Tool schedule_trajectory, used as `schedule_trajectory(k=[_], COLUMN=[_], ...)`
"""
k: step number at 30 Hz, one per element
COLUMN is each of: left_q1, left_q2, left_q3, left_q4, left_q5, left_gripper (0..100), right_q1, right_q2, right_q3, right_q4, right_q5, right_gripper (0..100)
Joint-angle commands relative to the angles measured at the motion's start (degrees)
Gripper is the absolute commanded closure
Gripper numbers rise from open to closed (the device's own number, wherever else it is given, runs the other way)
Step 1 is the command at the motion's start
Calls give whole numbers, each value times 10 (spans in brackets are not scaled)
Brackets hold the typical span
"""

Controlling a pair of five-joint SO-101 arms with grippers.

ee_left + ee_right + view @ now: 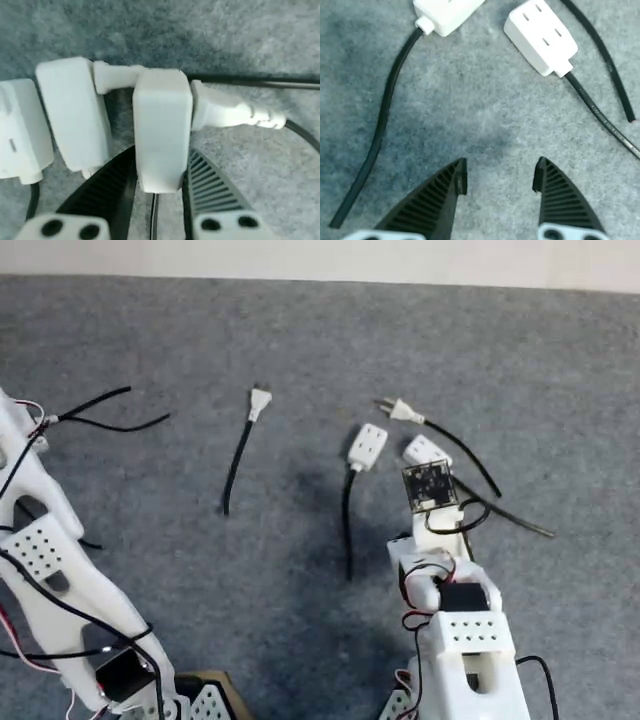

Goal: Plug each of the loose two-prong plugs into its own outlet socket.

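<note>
Within left tool, white socket

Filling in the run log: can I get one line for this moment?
left tool shut on socket | right tool open above carpet | two loose plugs unplugged

Counter: covered in grey felt-like cloth, matt, fuzzy.
Socket: white plastic, smooth, faint sheen.
Plug: white moulded plastic, smooth.
Cord: black, smooth, rubbery-looking sheath.
Right claw fingers: black plastic, ribbed, matt.
Arm shell: white matt plastic.
</note>
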State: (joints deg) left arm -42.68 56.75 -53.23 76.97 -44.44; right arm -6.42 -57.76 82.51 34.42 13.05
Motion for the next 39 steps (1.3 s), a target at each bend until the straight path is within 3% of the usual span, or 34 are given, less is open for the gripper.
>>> schedule_trajectory(k=[1,3,10,17,22,27,33,37,39], left_q1=[-8,-7,8,57,153,279,385,376,352], left_q2=[7,7,7,0,-58,-124,-141,-144,-144], left_q3=[-80,-122,-331,-422,-379,-274,-178,-116,-92], left_q4=[63,100,233,244,244,243,242,242,242], left_q5=[-15,-14,-2,105,149,167,168,168,164], left_gripper=[758,711,748,751,751,751,751,752,752], right_q1=[-7,-7,-7,24,147,189,153,90,73], right_q2=[6,6,6,6,22,131,389,567,632], right_q3=[-2,-2,-2,-12,-121,-245,-413,-535,-614], right_q4=[-12,-12,-12,-11,-10,-17,-52,-41,15], right_q5=[-1,-1,-1,-1,3,26,44,146,190], right_gripper=[790,790,790,790,790,790,795,866,895])
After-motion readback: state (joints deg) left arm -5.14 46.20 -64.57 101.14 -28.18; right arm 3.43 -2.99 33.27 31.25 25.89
